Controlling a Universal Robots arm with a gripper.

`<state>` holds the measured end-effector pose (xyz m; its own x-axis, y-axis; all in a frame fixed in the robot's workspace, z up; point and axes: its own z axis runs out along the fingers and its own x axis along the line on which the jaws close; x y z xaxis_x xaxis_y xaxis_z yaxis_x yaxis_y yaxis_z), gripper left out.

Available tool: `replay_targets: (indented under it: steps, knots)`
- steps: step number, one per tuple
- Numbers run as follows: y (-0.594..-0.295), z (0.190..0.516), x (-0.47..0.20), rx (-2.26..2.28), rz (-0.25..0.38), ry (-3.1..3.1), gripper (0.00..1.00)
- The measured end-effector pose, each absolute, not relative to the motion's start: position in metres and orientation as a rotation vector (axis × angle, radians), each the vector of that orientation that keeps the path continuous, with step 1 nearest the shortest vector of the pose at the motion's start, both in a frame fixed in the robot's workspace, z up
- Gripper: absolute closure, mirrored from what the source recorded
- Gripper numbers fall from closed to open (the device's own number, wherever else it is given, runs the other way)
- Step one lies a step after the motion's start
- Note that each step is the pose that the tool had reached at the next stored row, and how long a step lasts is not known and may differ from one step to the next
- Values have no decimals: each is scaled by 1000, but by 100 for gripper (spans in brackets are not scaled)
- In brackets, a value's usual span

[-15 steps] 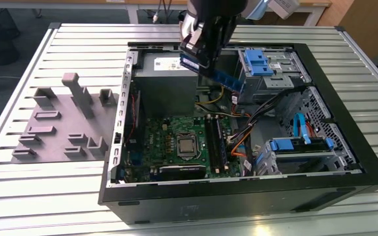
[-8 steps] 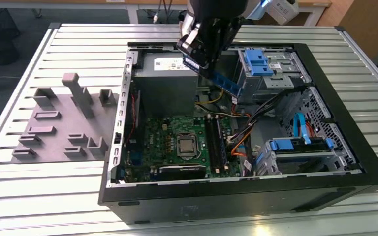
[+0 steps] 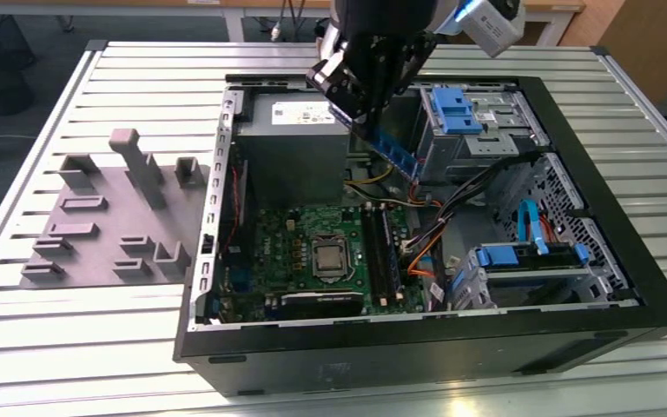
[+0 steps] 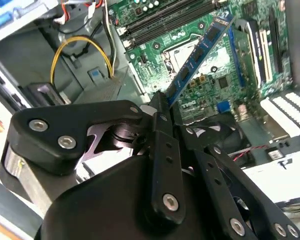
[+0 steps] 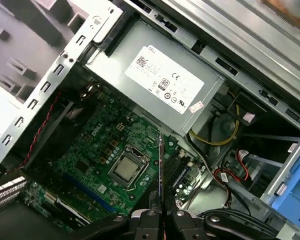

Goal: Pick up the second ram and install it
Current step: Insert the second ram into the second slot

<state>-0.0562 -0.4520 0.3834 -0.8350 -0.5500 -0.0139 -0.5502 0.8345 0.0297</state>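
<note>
The second ram (image 3: 389, 149) is a narrow blue stick held slanting in the air inside the open computer case (image 3: 611, 287), just to the right of the grey power supply (image 3: 293, 113). My gripper (image 3: 351, 117) is shut on its upper end. In the second wrist view the ram (image 4: 200, 52) reaches out from the gripper (image 4: 160, 102) over the green motherboard (image 4: 205, 80). The first wrist view shows the ram (image 5: 161, 165) edge-on above the gripper (image 5: 161, 212), hanging over the motherboard (image 5: 90, 150) between the processor socket (image 5: 126, 169) and the dark memory slots (image 5: 177, 172).
A grey plastic fixture (image 3: 114, 208) with upright pegs sits on the slatted table at the exterior view's left. Inside the case are blue drive brackets (image 3: 461, 109), a lower blue caddy (image 3: 531, 256), and yellow, red and black cables (image 3: 426, 221) close to the memory slots (image 3: 382, 252).
</note>
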Motion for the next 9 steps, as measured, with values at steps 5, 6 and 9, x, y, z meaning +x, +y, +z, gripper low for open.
replay_targets:
  steps: [5, 6, 9]
  knots:
    - [-452, 382, -56, -762, 51, 3041, 86]
    - [-452, 381, -56, -735, 50, 3047, 86]
    - [-452, 380, -56, -649, 50, 3066, 86]
